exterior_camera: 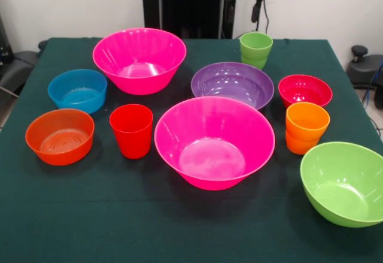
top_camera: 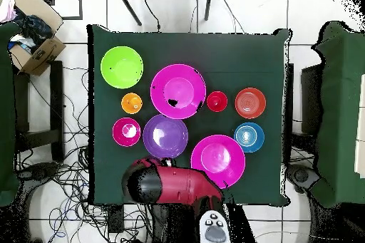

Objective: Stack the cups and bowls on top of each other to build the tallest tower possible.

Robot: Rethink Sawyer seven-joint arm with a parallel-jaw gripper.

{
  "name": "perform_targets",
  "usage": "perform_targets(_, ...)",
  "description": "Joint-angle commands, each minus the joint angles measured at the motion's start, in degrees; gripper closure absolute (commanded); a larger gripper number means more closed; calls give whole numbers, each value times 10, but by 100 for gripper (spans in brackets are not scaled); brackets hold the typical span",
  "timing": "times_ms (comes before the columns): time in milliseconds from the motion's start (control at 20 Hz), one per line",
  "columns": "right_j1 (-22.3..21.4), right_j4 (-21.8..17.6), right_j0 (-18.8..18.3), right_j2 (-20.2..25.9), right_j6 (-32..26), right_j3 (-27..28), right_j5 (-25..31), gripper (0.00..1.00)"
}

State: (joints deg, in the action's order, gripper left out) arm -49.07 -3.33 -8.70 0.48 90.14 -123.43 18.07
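No tower stands yet: my glossy plastic cups and bowls sit apart across the green tabletop [exterior_camera: 179,227], the nearer hot-pink plastic bowl [exterior_camera: 214,142] central. My tool is open and empty. Slick nested rims risk sliding off-centre.

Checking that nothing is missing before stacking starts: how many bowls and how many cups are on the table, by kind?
Bowls: 7 - two hot pink, purple, lime green, blue, orange-red, crimson.
Cups: 3 - red, lime green, orange.
Total: 10, all standing apart, none stacked yet.
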Motion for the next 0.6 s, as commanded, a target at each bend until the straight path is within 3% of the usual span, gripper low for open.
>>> perform_targets(50, 85, -69, -20, 29, 7, 56, -35, 0)
perform_targets(600, 119, -144, -59, 38, -3, 106, -26, 0)
